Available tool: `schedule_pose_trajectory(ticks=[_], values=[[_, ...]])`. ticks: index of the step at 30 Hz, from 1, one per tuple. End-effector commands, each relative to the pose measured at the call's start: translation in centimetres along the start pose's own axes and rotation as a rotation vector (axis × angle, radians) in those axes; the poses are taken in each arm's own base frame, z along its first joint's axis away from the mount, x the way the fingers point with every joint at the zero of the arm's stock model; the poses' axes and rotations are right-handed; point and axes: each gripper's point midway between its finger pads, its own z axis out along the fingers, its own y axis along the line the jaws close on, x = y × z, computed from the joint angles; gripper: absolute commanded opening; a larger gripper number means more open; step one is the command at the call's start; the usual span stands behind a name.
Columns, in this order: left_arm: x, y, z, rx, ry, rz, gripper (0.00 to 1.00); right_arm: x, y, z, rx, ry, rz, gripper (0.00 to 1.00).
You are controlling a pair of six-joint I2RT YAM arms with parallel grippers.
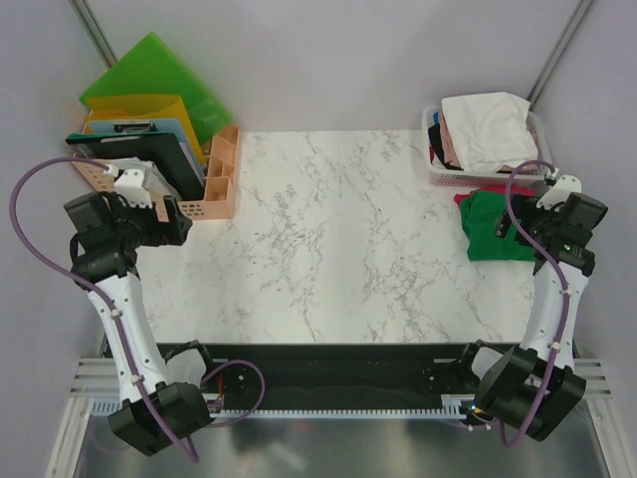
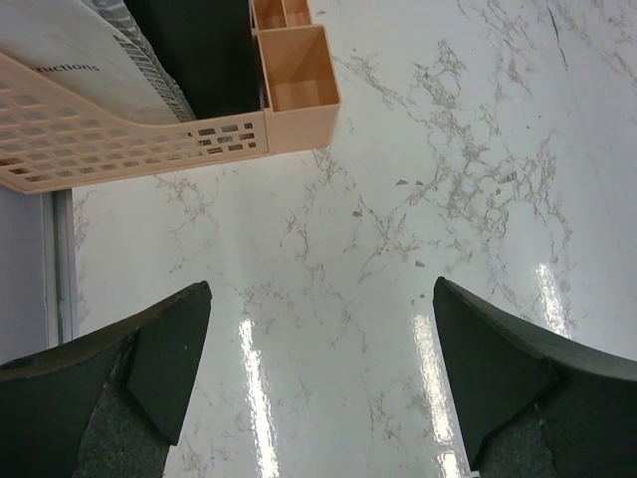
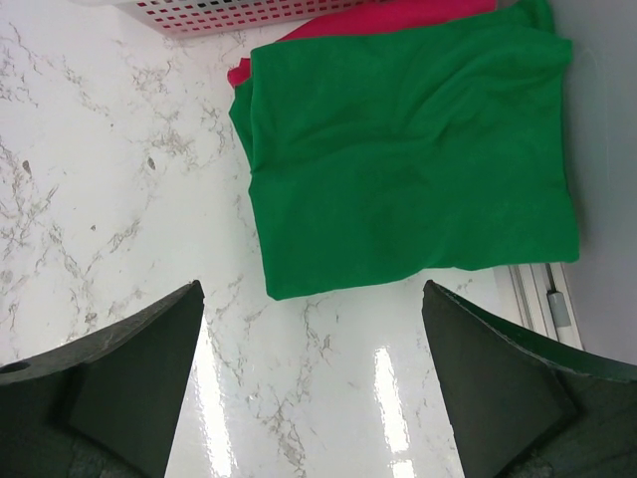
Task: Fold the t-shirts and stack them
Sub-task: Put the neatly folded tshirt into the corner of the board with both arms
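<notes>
A folded deep green t-shirt (image 1: pixel 498 227) (image 3: pixel 408 159) lies at the table's right edge, on top of a folded magenta-red t-shirt (image 3: pixel 378 22) whose edge peeks out behind it (image 1: pixel 464 198). White and pale pink t-shirts (image 1: pixel 488 129) are heaped in the basket (image 1: pixel 468 177) behind. My right gripper (image 3: pixel 311 373) hangs open just in front of the green shirt, nothing between its fingers. Over bare marble at the left hangs my left gripper (image 2: pixel 320 383), open and empty too, close to the peach organiser.
A peach desk organiser (image 1: pixel 214 179) (image 2: pixel 139 139) with folders and a clipboard stands at the back left. The pink-rimmed laundry basket's edge (image 3: pixel 249 12) shows at the back right. The marble tabletop (image 1: pixel 328 239) spans between them, and its right edge (image 3: pixel 542 294) runs beside the shirts.
</notes>
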Motion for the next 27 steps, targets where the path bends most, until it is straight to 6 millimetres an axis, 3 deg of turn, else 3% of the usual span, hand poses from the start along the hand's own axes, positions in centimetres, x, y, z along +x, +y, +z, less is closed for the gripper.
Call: schedule_pose_trajectory(ticks=[1,8,15,21,24,27], values=[[-1.0,0.0,-1.5,-0.017,0.041,-0.019,1.00,-1.0,0.2,-0.2,-0.011,-0.051,-0.027,0.98],[-1.5,3.4,-2.5,-0.241,0.028,-0.038,1.00,-0.3,0.0,0.5,-0.016,-0.018,-0.014,0.98],[-1.4,4.3,-3.5,-0.360,-0.061,-0.083,1.00,0.0,0.0,0.6,-0.016,-0.005,-0.014,0.98],[-0.1,7.3,-3.9,-0.533,-0.039,-0.134,1.00,0.4,-0.1,1.1,-0.019,0.016,-0.011,0.98],[-0.1,7.5,-3.6,-0.532,-0.053,-0.100,1.00,0.5,-0.1,1.1,-0.020,0.019,-0.010,0.98],[-0.7,6.3,-3.3,-0.466,-0.096,-0.070,1.00,0.6,-0.1,1.2,-0.022,0.022,-0.011,0.98]])
